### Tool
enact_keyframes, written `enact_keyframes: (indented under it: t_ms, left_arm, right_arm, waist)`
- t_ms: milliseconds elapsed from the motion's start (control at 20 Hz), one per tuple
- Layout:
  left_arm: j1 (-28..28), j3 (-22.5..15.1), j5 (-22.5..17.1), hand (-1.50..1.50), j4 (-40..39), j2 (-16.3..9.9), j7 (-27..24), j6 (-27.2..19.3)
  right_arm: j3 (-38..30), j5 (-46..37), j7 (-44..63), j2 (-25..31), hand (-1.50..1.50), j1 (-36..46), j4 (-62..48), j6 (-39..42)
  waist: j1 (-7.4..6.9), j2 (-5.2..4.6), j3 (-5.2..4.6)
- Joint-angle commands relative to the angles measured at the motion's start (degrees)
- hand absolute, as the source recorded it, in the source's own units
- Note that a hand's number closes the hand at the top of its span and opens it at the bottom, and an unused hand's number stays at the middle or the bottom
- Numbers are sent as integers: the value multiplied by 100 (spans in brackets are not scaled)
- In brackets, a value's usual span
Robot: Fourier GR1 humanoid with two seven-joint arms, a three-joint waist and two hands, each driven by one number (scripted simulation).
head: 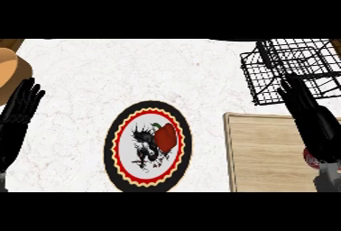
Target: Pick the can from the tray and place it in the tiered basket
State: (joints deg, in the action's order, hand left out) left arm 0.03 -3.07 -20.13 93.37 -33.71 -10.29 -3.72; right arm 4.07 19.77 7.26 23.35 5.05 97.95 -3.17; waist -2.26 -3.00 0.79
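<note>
over the tray (266,149) at right, our right hand (310,115) lies flat, fingers straight, holding nothing | can (308,158) peeks red beneath that forearm, on the tray | basket (293,67) beyond, no can visible inside | left hand (19,113) rests open at left | pick and place both remain, we judge

One plate (148,146), one wooden tray (266,153), one wire basket (293,67), two hands (20,113) (310,113).

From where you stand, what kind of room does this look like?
Probably a kitchen counter. A pale marbled top carries a decorated plate, a wooden tray and a black wire basket, the sort of things kept where food is served.
</note>
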Motion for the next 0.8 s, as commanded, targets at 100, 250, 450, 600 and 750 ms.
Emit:
enact_keyframes:
  t_ms: [100, 250, 450, 600, 750]
  left_arm:
    - [63, -211, 768, 0, -103, 153, 575, -823]
    - [-264, -200, 1212, 0, -446, 58, 938, -1249]
    - [-156, -294, 1150, 0, -543, 97, 986, -1132]
    - [-559, -597, 1492, 0, -628, 409, 1395, -1373]
    - [-850, -682, 1674, 0, -1228, 772, 1148, -1387]
  right_arm:
    - [-1034, 1265, -260, 534, 150, -202, -371, 1254]
    - [-1805, 2190, -221, 1064, 150, -63, -794, 2117]
    - [-2070, 149, 41, 1400, -150, -890, -1538, 21]
    - [-2605, 474, -363, 1564, -150, -1116, -1797, 524]
    - [-2938, 647, -138, 2123, -150, -1438, -1381, 1170]
  waist:
    - [305, 294, -62]
    - [410, 273, -52]
    - [534, 235, -71]
    - [369, 293, -73]
    - [378, 295, -83]
